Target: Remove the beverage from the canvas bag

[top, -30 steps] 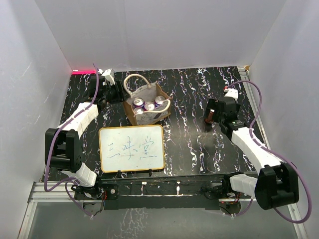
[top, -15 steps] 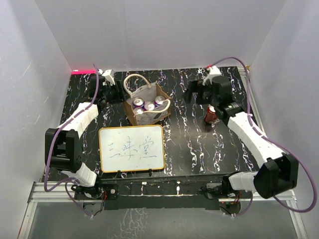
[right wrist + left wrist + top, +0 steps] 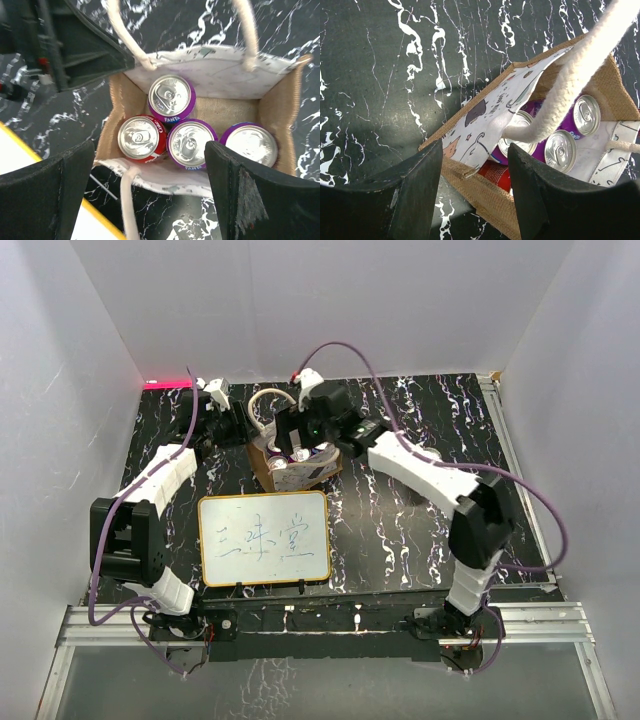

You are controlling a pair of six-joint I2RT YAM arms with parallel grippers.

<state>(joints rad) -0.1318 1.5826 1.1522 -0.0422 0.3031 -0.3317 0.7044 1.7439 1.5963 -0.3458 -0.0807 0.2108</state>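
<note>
The beige canvas bag (image 3: 312,470) stands open at the back left of the table, with cream handles. In the right wrist view the bag (image 3: 280,110) holds one red Coke can (image 3: 141,137) and three purple Fanta cans (image 3: 171,97). My right gripper (image 3: 150,200) hovers open above the bag's mouth (image 3: 292,440), touching no can. My left gripper (image 3: 475,195) is open, its jaws set either side of the bag's burlap wall (image 3: 485,197) at the left corner (image 3: 238,428). The red can (image 3: 495,172) shows just inside that wall.
An orange-framed whiteboard (image 3: 265,538) with blue writing lies in front of the bag; its edge shows in the right wrist view (image 3: 95,220). White walls enclose the black marbled table (image 3: 400,540). My right arm reaches across the table's middle.
My right gripper left a red can standing at the table's right side, then swung left across the table until it came over the bag. The left arm has not moved.
</note>
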